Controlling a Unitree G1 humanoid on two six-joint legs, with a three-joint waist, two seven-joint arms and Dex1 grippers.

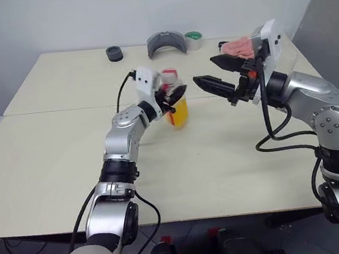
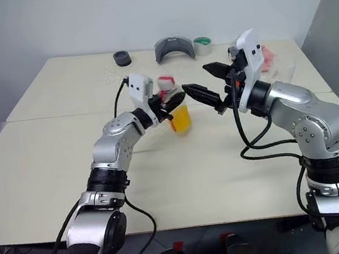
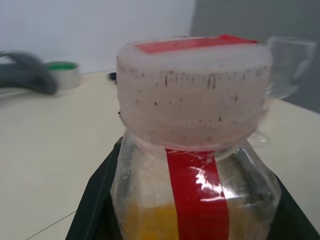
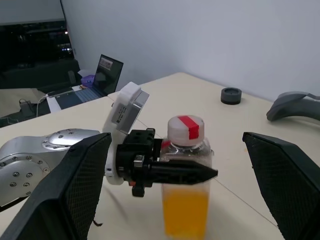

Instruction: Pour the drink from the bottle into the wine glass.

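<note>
My left gripper (image 1: 176, 99) is shut on the bottle (image 1: 178, 110), a small clear plastic one with a red label strip (image 3: 197, 185) and a whitish cap (image 3: 192, 92), held upright over the middle of the table. The orange drink (image 4: 185, 210) fills its lower half. My right gripper (image 1: 205, 70) is open just to the right of the bottle at cap height, its fingers (image 4: 282, 182) wide on either side of the bottle in the right wrist view. The bowl of the clear wine glass (image 3: 290, 62) shows behind the cap in the left wrist view.
At the far edge of the cream table (image 1: 58, 178) lie a black round piece (image 1: 114, 53), a grey curved object (image 1: 165, 43) and a tape roll (image 1: 194, 39). A pink cloth (image 1: 237, 47) lies at the back right. A laptop (image 4: 102, 75) stands beyond the table's left side.
</note>
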